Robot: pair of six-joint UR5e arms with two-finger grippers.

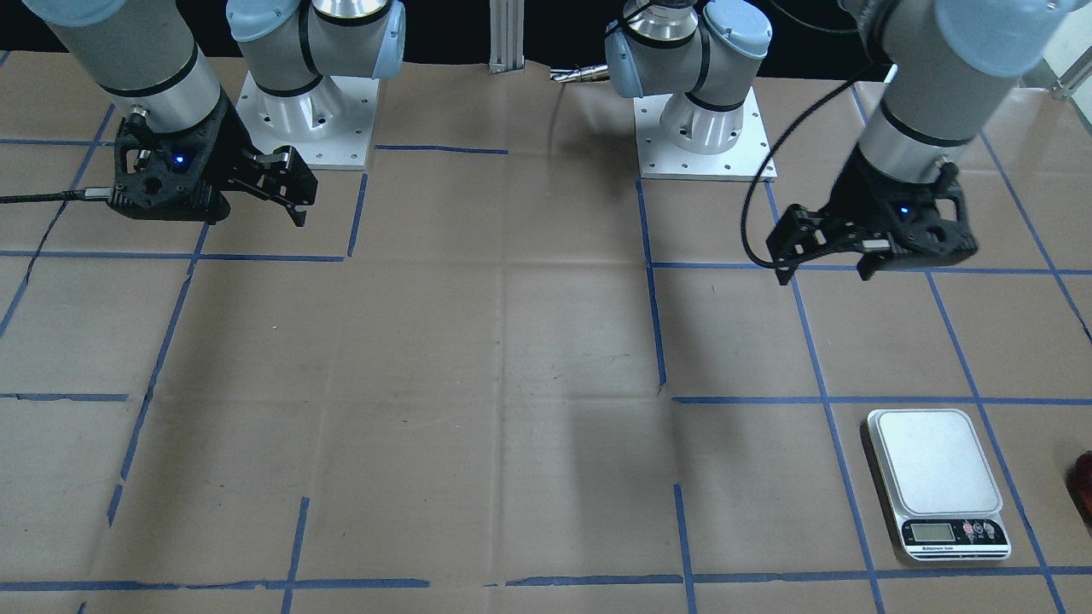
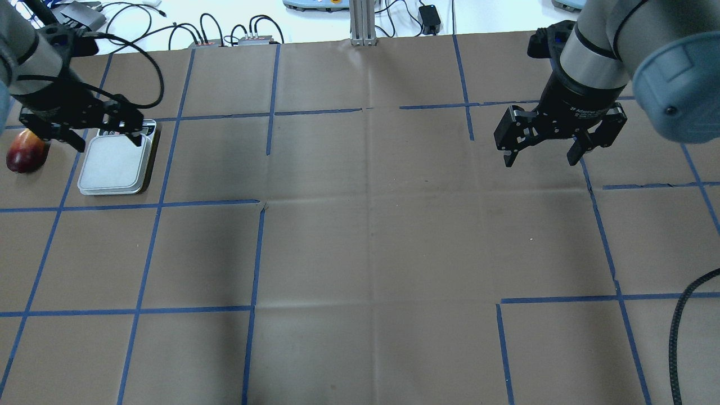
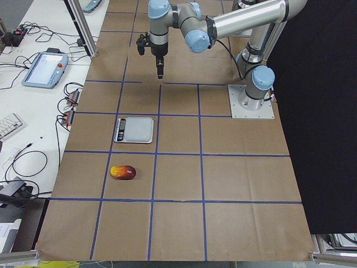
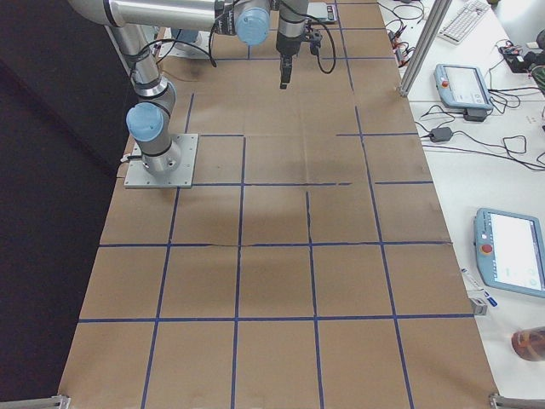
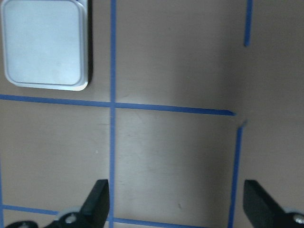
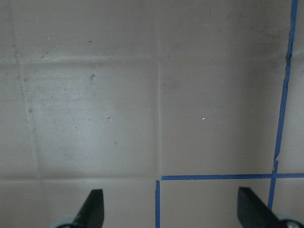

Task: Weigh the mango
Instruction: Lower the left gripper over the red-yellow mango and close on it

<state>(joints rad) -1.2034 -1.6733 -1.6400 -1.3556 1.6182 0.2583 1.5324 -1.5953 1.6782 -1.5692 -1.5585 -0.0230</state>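
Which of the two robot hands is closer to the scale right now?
The left hand: it hangs open close by the scale. The right hand, also open, hangs far off at the opposite end.

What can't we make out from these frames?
Scale reading: display too small in front-facing view; overhead, jaws of the left arm cover it; left wrist view shows only the platform.
Mango: cut by front-facing view's right edge, partly behind left arm overhead.
Exterior right: shows only part of the scale, no mango.
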